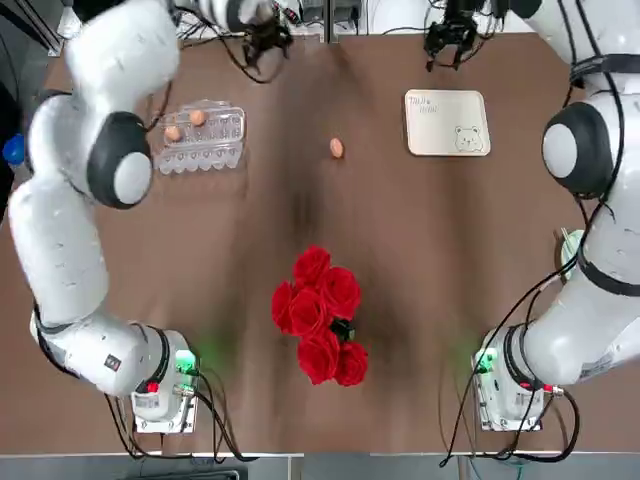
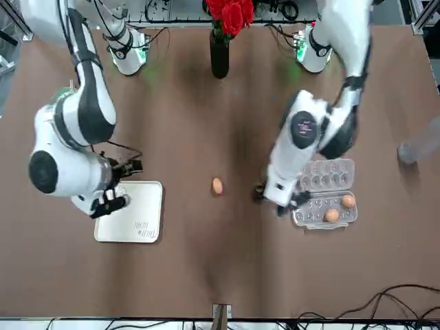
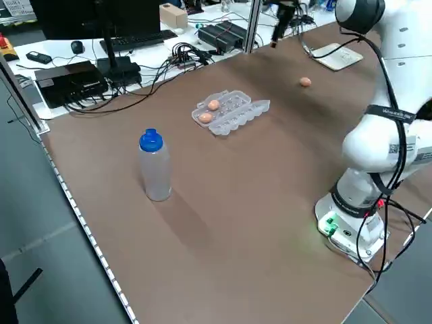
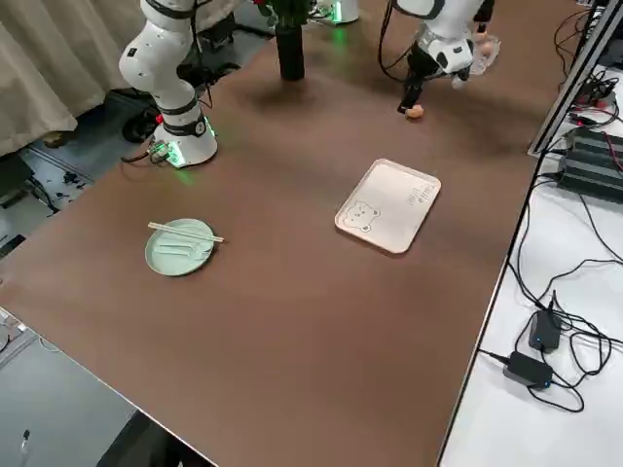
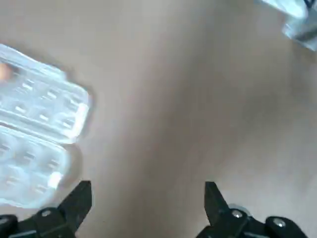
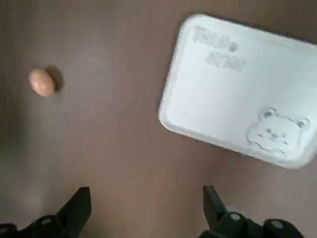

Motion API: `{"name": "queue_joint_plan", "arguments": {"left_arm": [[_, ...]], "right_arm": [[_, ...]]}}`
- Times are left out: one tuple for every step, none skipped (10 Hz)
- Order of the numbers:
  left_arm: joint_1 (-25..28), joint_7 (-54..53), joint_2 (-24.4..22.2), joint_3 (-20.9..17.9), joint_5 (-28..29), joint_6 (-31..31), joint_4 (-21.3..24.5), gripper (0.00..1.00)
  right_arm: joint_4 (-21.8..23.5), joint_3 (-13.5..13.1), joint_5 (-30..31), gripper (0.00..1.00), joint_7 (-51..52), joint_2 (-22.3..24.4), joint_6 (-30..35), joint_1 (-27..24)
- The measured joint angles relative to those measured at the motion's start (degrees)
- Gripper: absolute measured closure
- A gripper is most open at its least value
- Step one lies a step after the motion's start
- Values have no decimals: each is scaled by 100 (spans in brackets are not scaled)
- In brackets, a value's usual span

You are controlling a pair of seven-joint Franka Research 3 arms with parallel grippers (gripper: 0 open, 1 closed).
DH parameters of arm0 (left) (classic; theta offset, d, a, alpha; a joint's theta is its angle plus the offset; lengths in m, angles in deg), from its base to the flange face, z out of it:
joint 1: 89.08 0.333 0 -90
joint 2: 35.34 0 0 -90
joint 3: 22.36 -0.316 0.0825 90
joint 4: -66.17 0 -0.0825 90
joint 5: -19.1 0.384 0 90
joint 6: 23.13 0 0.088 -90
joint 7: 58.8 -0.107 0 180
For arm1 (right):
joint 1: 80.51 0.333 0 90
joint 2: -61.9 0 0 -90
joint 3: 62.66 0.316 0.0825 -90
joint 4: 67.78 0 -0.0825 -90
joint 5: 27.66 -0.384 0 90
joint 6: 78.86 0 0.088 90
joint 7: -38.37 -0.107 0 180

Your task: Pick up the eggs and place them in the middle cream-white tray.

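One orange-brown egg (image 1: 336, 148) lies loose on the brown table between the clear carton (image 1: 200, 138) and the cream-white tray (image 1: 447, 122). Two more eggs (image 1: 173, 133) (image 1: 197, 117) sit in the carton. The tray carries a bear drawing and holds nothing. My left gripper (image 1: 264, 42) hovers open over the table, between the carton and the loose egg; its wrist view shows the carton (image 5: 34, 134) and bare table between open fingers (image 5: 79, 198). My right gripper (image 1: 449, 42) is open above the table by the tray, with the tray (image 6: 242, 114) and loose egg (image 6: 42, 82) below it.
A dark vase of red roses (image 1: 320, 315) stands mid-table near the arm bases. A water bottle with a blue cap (image 3: 155, 165) stands on the robot's left side. A pale green plate with chopsticks (image 4: 180, 246) lies on the robot's right side. Cables run along the far edge.
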Motion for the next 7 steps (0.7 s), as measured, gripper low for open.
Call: {"name": "queue_joint_plan", "arguments": {"left_arm": [[235,-123,-213,0,199,-9,273,0],[426,-377,-354,1,325,-10,517,0],[618,-696,-418,1,372,-10,691,0],[839,-1068,-452,0,386,-7,864,0],[1093,-1437,-462,1,392,25,1022,0],[1388,-1772,-464,9,393,109,1134,0],[1700,-2052,-461,19,394,253,1211,0]], "right_arm": [[13,7,-245,0,-343,-123,-470,198],[33,15,-353,0,-793,-281,-949,464],[50,24,-382,0,-1189,-470,-1341,778],[65,26,-389,0,-1468,-637,-1620,1110],[132,23,-389,0,-1675,-747,-1917,1429],[289,17,-388,0,-1846,-799,-2271,1701],[511,11,-388,0,-1970,-836,-2635,1919]]}}
